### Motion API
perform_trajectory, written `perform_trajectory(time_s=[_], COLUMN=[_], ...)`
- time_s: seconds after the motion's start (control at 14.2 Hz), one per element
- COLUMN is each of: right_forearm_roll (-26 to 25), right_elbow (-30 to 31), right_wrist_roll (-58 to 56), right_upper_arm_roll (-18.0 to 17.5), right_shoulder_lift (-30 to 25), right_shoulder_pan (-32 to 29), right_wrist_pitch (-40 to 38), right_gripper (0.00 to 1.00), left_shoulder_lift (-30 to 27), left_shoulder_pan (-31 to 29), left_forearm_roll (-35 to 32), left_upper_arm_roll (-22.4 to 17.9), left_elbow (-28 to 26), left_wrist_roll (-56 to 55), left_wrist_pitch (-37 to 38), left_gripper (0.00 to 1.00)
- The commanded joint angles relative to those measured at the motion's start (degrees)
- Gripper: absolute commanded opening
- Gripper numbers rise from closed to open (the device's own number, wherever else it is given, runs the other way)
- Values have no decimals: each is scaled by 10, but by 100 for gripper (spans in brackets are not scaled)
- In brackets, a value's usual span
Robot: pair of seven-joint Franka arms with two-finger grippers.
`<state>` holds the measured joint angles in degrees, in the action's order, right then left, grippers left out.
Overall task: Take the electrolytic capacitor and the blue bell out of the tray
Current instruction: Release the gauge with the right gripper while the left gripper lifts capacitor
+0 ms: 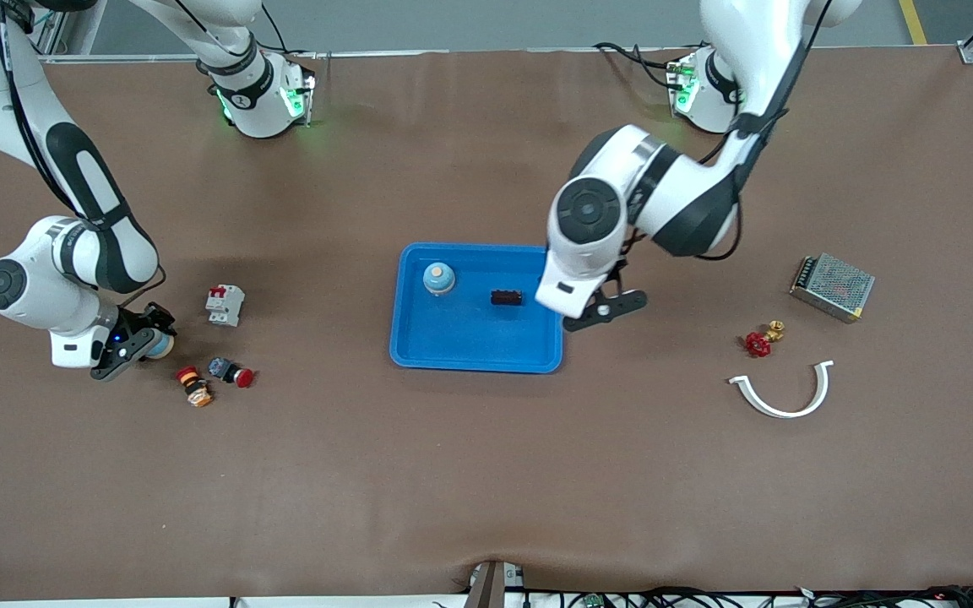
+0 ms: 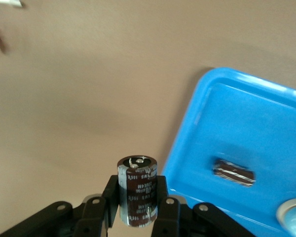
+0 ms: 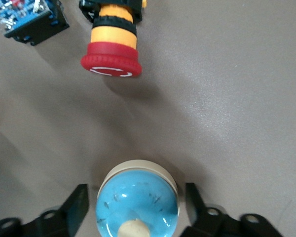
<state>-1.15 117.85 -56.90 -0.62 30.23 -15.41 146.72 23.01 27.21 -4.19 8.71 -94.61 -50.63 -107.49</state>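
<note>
A blue tray (image 1: 470, 346) in the middle of the table holds a blue bell (image 1: 438, 278) and a dark capacitor (image 1: 506, 297). My left gripper (image 1: 600, 311) hangs over the table just off the tray's edge at the left arm's end. In the left wrist view this gripper (image 2: 137, 197) is shut on a brown capacitor (image 2: 138, 180), held upright. My right gripper (image 1: 147, 342) is low at the right arm's end of the table. It stands open around a second blue bell (image 3: 137, 202), which rests on the table with a gap at each finger.
A red and yellow emergency button (image 1: 194, 386), a push-button (image 1: 231, 371) and a circuit breaker (image 1: 225, 305) lie close to the right gripper. Toward the left arm's end are a metal power supply (image 1: 832, 286), a red valve (image 1: 760, 340) and a white curved clip (image 1: 782, 393).
</note>
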Motion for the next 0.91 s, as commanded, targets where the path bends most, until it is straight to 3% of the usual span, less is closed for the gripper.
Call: perform_trajectory(time_s=[0.0,0.21,0.42,0.63,0.84], right_forearm_roll=[2,2,4,60,113], right_elbow=[-25,-126,-220,-260,-256], right_wrist_roll=[13,88,192,353,507], right_upper_arm_roll=[-10,-14,-16,-31,-32], right_shoulder_lift=[-22,-44,-55,-87,-113], right_shoulder_pan=[-9,5,48,99,173], right_wrist_pitch=[-67,-265,-415,-491,-506], right_gripper=[100,100,100,100,100], left_shoulder_lift=[-118,-143,-154,-191,-218], left_shoulder_pan=[-40,-62,-75,-92,-102], left_forearm_roll=[9,9,8,8,8], left_upper_arm_roll=[5,4,4,4,4], left_elbow=[-156,-199,-224,-297,-371], left_wrist_roll=[93,170,222,265,286], left_wrist_pitch=[-54,-56,-62,-128,-201], left_gripper=[0,0,0,0,0])
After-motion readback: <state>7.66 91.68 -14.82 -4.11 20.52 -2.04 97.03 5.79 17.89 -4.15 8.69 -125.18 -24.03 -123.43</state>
